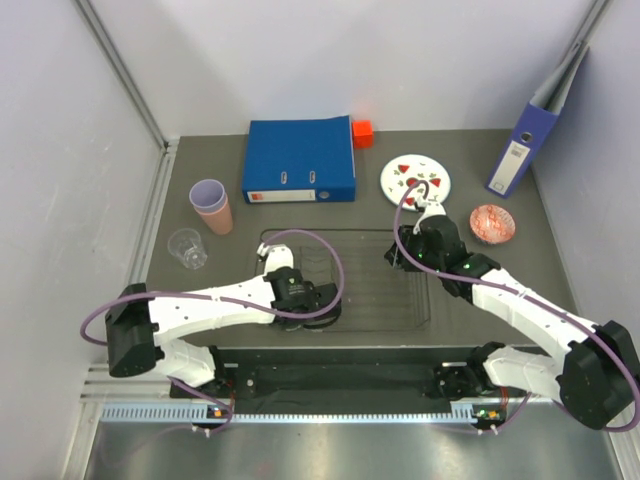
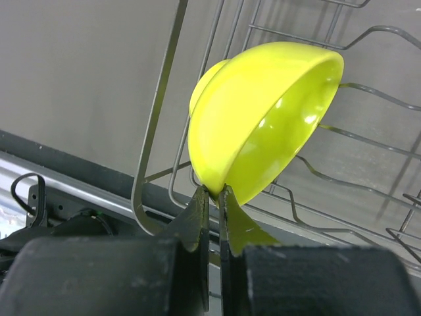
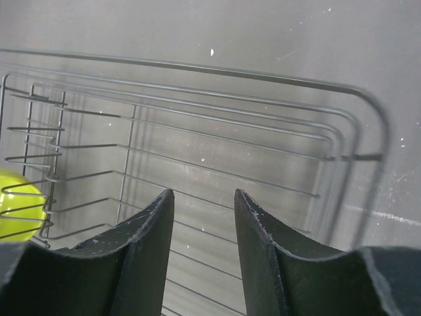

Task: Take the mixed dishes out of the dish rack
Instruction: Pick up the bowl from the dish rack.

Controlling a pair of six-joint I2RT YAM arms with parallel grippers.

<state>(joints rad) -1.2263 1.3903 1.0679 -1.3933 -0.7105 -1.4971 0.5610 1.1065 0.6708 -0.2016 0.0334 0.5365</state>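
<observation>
The dish rack point(image 1: 385, 292) of thin dark wire lies mid-table. My left gripper point(image 1: 316, 306) is inside its near-left part, hiding the lime-yellow bowl from above. In the left wrist view my left gripper point(image 2: 214, 191) is shut on the rim of the lime-yellow bowl point(image 2: 263, 118), which is tilted on edge among the rack wires point(image 2: 154, 131). My right gripper point(image 1: 402, 252) hovers over the rack's far-right corner. In its wrist view it point(image 3: 202, 194) is open and empty above the rack point(image 3: 263, 74), with the bowl point(image 3: 20, 204) at the left edge.
On the table outside the rack: white plate with red marks point(image 1: 416, 181), patterned bowl point(image 1: 493, 223), stacked lilac and salmon cups point(image 1: 211, 205), clear tumbler point(image 1: 187, 248). A flat blue binder point(image 1: 300, 160), an orange cube point(image 1: 362, 132) and a leaning binder point(image 1: 535, 130) stand behind.
</observation>
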